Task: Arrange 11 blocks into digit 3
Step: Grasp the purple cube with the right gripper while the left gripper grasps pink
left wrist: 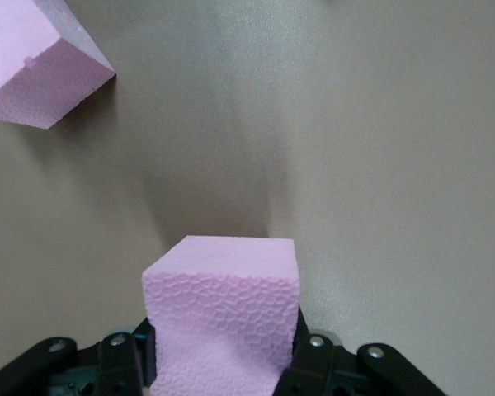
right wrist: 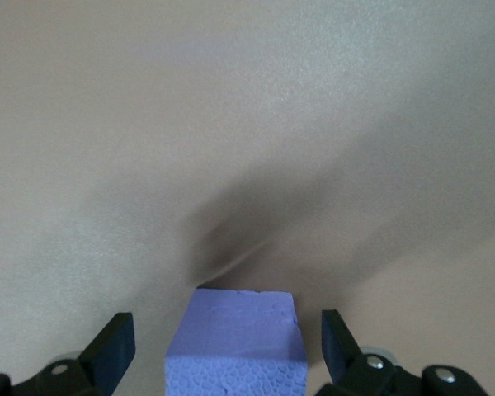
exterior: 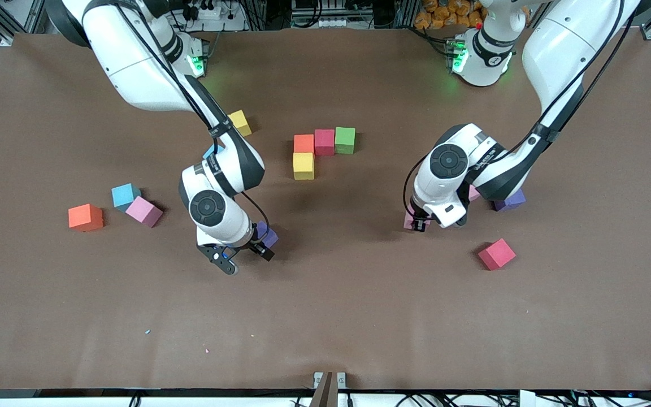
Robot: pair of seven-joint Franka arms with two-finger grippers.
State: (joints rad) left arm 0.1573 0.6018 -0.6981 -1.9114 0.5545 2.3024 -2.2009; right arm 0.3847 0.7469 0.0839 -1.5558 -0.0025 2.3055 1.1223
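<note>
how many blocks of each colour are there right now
pink blocks: 3
red blocks: 2
orange blocks: 2
yellow blocks: 2
purple blocks: 2
green blocks: 1
blue blocks: 1, maybe another under the right arm
total: 13

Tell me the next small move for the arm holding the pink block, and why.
Probably lift and carry it toward the started figure. The left end effector is shut on the pink block, while only four blocks, orange, red, green and yellow, sit joined mid-table.
</note>
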